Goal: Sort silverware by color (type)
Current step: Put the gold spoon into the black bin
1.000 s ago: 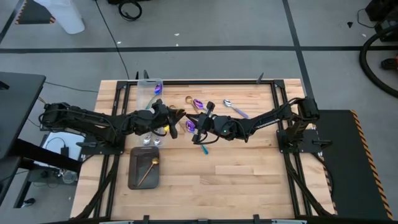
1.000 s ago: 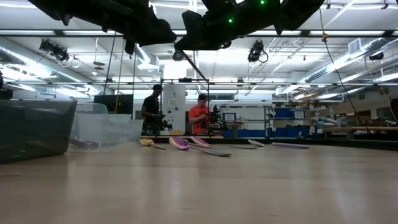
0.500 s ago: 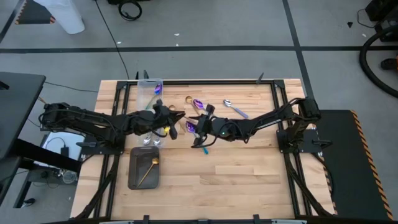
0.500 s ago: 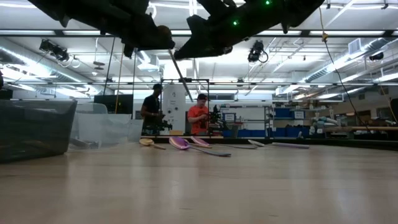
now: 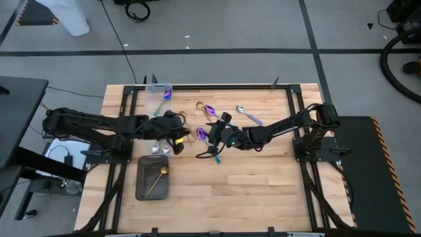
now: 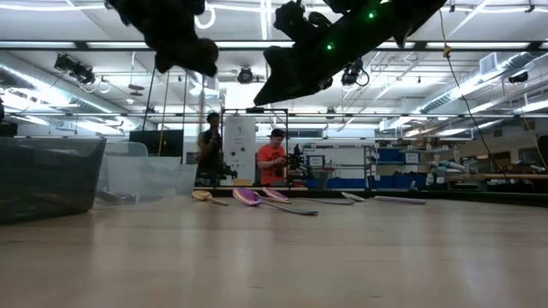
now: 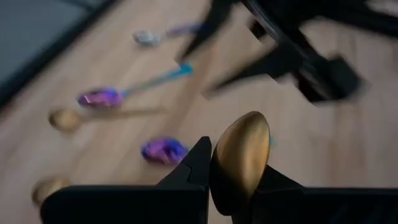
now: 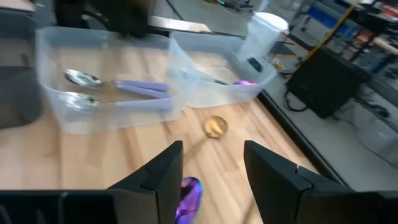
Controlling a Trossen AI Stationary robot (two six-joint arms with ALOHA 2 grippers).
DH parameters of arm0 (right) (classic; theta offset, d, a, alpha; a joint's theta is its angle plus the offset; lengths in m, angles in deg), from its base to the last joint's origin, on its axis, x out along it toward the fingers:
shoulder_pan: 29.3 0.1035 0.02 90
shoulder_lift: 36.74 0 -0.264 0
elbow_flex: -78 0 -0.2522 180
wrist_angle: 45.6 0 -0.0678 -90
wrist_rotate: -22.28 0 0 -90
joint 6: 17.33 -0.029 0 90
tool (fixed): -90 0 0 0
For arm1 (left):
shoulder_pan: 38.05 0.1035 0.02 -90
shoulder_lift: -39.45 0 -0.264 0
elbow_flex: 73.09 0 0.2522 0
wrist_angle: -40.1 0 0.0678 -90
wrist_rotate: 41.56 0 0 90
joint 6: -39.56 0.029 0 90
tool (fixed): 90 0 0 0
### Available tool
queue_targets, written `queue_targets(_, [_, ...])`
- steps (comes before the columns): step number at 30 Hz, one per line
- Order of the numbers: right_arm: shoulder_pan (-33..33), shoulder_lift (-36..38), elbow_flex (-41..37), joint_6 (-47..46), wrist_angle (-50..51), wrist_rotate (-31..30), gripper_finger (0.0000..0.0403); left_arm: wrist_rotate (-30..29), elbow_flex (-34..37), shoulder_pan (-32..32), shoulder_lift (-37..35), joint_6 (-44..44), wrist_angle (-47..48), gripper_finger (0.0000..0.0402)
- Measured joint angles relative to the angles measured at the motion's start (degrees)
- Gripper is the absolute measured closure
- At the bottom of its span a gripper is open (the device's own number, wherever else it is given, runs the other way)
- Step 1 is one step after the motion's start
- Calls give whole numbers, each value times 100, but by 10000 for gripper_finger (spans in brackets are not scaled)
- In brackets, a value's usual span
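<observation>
My left gripper is shut on a gold spoon above the table, left of centre. My right gripper is open and empty beside it, above a purple spoon whose bowl shows between its fingers in the right wrist view. The purple spoon's teal handle lies flat on the table. A second purple spoon, a gold spoon and a silver spoon also lie flat farther back. In the low view both grippers hang well above the table, left and right. My left gripper pinches the gold spoon between its two fingers. The lower end of the bowl sits between them, and the rest of the bowl sticks out past the fingertips. The handle is hidden behind the fingers. The spoon is lifted clear of the table.
A dark grey tray at the near left holds a gold spoon. Two clear bins stand at the left: one holds silver spoons, the farther one a purple spoon. People stand in the room beyond the table.
My left gripper, still shut on the gold spoon, has drawn back toward the table's left and near edges, away from my right gripper. My right gripper has shifted slightly toward the near edge above the purple spoon. The spoons on the table have not moved.
</observation>
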Motion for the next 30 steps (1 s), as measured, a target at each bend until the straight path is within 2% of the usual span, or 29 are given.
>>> queue_targets(4, [-45, 0, 0, 37, 179, -125, 230, 291, -643, -72, -2, -393, 1236, 361])
queue_targets(10, [-249, 2, 0, 19, 448, -153, 233, 942, -1285, -179, 0, -1049, 2437, 366])
queue_targets(16, [-474, 4, 0, 19, 404, 265, 233, 1773, -1695, -398, 0, -1632, 3047, 367])
queue_targets(18, [-548, 4, 0, 19, 375, 442, 233, 2034, -1708, -522, 2, -1881, 3383, 362])
queue_targets(22, [-649, 4, 0, 75, 301, 668, 233, 2084, -1489, -831, 28, -2560, 3907, 365])
queue_targets(30, [-770, 4, -2, 282, -55, 1048, 234, 2103, -725, -1377, 33, -3744, 3873, 365])
